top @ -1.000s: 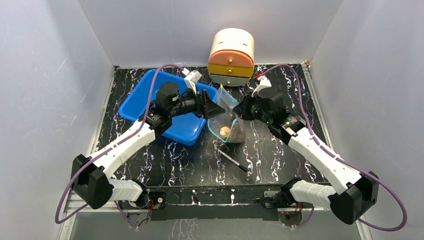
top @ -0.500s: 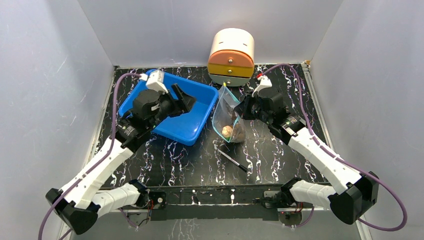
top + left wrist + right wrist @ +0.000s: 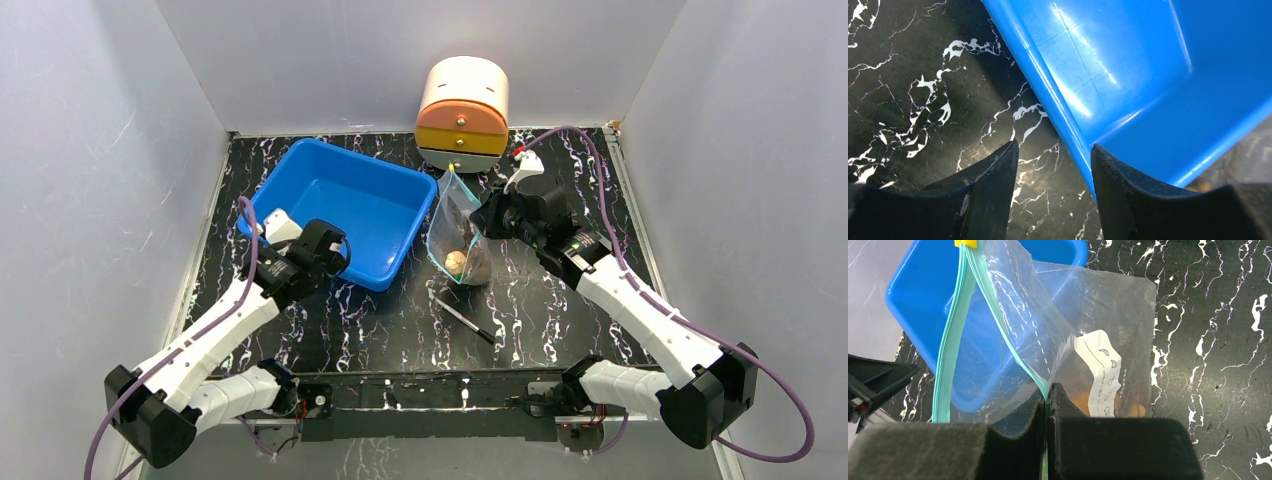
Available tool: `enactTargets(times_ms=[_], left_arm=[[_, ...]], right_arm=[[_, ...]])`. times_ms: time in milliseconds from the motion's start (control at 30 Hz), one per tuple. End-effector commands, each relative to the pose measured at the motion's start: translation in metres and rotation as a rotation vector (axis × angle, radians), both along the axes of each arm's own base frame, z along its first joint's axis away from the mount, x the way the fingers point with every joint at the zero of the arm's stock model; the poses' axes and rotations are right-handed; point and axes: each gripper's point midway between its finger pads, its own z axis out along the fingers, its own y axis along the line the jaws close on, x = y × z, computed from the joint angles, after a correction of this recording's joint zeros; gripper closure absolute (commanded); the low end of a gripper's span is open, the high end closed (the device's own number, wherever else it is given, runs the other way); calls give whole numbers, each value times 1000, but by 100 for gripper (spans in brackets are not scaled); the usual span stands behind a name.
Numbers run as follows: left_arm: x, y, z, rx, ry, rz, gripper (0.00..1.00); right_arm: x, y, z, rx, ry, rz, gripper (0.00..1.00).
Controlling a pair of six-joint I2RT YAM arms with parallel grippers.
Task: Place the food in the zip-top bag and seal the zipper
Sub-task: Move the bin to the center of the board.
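- The food (image 3: 466, 262) lay inside the zip-top bag (image 3: 452, 222), with tan and brown lumps gathered at its bottom. From above, no loose pieces showed in the blue tray (image 3: 345, 195) or on the desk (image 3: 400, 320), so I judged the loading part done.
- The bag stood on the desk just beside the tray's right wall, in front of the round drawer box (image 3: 462, 105). The black pen (image 3: 465, 320) lay on the desk nearer the arm bases, apart from the bag.
- Your right fingers (image 3: 1046, 394) were pressed together on the bag's mouth edge. They pinched the plastic at the teal strip, beside the white label (image 3: 1103, 375), and held the bag upright.
- The zipper (image 3: 948, 365) was not sealed. Its two teal lips ran apart downward from the yellow tab, with a wide span of clear film between them, so the mouth stood open.
- Your left fingers (image 3: 325, 250) hung over the near corner of the tray, well apart from the bag. The wrist view showed them parted about halfway, with only the tray rim and bare desk between them, so they held nothing.
- What was left, as I judged it, was the whole sealing step. You needed to bring the left fingers over to the zipper, press the two lips together, and run along the strip while the right pinch steadied the bag.
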Motion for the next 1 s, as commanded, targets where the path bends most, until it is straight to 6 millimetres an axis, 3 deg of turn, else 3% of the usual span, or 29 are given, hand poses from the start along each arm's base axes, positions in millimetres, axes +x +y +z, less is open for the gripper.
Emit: enactTargets(times_ms=[0,100,267,367,400,433,533,767,900,967], left_arm=[[14,7,-7,44,-55,58,50],[20,10,-18,84,-51,74,53],[33,7,-31,122,-43,46,49],[43,7,-33,132,-59,32,59],[49,6,-31,148,-72,6,62],[64,15,-22,208,-100,-1,80],[81,29,-7,269,-125,-24,100],[105,74,20,522,-195,-179,100],[109,81,32,633,-319,-366,100],[107,75,44,691,-440,-463,100]], right_arm=[[10,2,36,48,-109,-3,100],[9,2,42,50,-121,1,100],[7,-5,60,41,-166,-10,100],[4,-8,70,45,-195,-11,100],[2,-7,74,50,-202,-1,100],[-3,-4,86,74,-221,28,100],[-7,-6,100,92,-258,32,100],[-12,-18,115,55,-307,12,100],[-15,-23,112,43,-312,1,100],[-16,-24,109,37,-312,1,100]])
